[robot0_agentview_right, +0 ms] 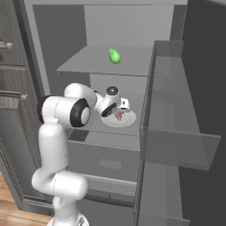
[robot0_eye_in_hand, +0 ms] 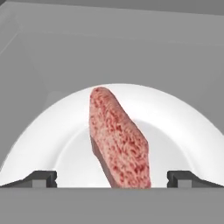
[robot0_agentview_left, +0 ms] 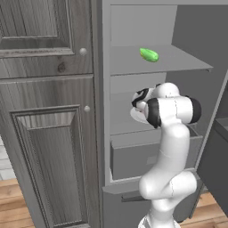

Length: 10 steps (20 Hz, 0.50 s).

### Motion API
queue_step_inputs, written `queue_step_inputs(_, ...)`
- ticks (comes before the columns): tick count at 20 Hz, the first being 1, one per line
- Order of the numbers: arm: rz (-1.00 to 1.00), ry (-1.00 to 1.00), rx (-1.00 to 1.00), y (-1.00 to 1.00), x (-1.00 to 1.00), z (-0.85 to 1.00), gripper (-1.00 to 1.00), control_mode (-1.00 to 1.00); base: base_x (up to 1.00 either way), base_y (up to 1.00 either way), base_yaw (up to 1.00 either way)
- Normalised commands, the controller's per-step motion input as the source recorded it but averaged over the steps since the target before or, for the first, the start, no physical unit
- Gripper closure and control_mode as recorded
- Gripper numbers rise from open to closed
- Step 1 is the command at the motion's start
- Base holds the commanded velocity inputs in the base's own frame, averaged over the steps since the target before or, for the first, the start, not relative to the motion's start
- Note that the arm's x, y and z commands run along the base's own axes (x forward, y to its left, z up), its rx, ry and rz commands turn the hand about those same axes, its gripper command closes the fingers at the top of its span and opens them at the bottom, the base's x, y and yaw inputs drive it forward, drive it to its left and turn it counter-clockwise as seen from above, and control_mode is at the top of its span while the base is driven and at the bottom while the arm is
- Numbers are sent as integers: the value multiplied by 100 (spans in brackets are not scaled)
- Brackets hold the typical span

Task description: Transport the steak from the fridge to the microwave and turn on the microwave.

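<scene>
The steak, a pinkish-red slab, lies on a white plate on the middle shelf of the open fridge. My gripper is open just above the plate. Its fingertips stand wide apart on either side of the steak's near end, without closing on it. From the right base view the steak peeks out under the hand, with the gripper right over the plate. In the left base view the arm reaches into the fridge, and the plate is partly hidden behind it. The microwave is out of view.
A bright green vegetable lies on the upper shelf. A wide grey drawer sits below the plate's shelf. The open fridge door with its bins stands close on the right. A dark wood-panelled cabinet flanks the left.
</scene>
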Motion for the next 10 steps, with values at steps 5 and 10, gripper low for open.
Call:
queue_step_inputs(5, 0, 4, 0, 0, 13, -8, -100, -100, 0, 0, 0)
queue_step_inputs(10, 0, 4, 0, 0, 16, -11, -100, -100, 0, 0, 0)
